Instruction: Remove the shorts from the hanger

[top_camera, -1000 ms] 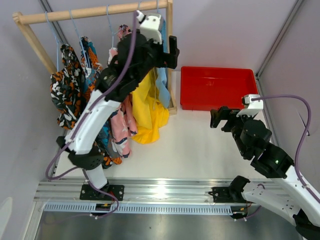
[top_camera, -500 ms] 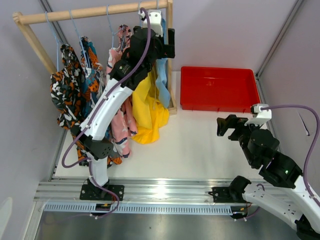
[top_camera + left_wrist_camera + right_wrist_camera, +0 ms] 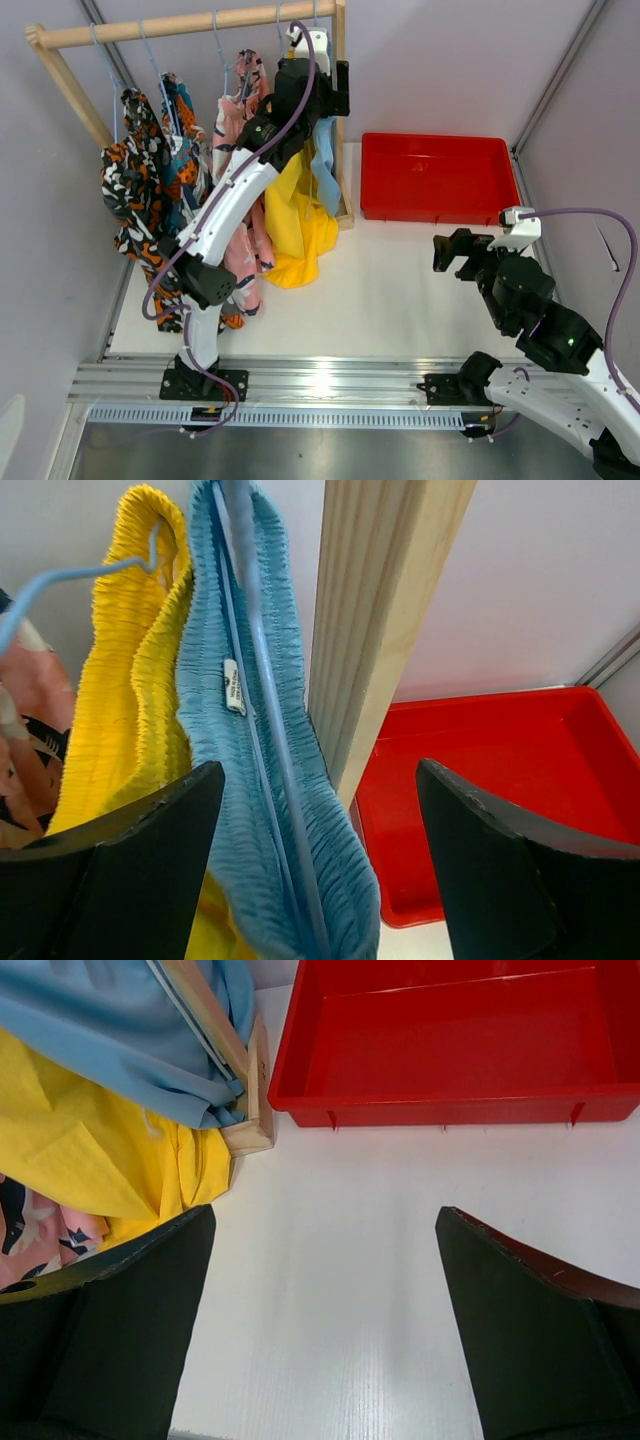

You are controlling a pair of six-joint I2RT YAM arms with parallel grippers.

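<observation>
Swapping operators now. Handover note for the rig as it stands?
Left gripper: open, jaws either side of the waistband of the plain light blue cloth shorts, not closed on it.
Right gripper: open, holding nothing, over the white table near the red plastic tray.
All hang from the wooden rail: light blue, bright yellow shorts, pink printed shorts, teal-orange printed shorts, orange-black-white printed shorts.
Done: none removed. Left: all five.

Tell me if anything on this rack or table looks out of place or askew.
Only one thing stands out: the yellow shorts sag low, their hem seeming to pool on the table by the rack's foot. Nothing looks spilled or damaged.
</observation>
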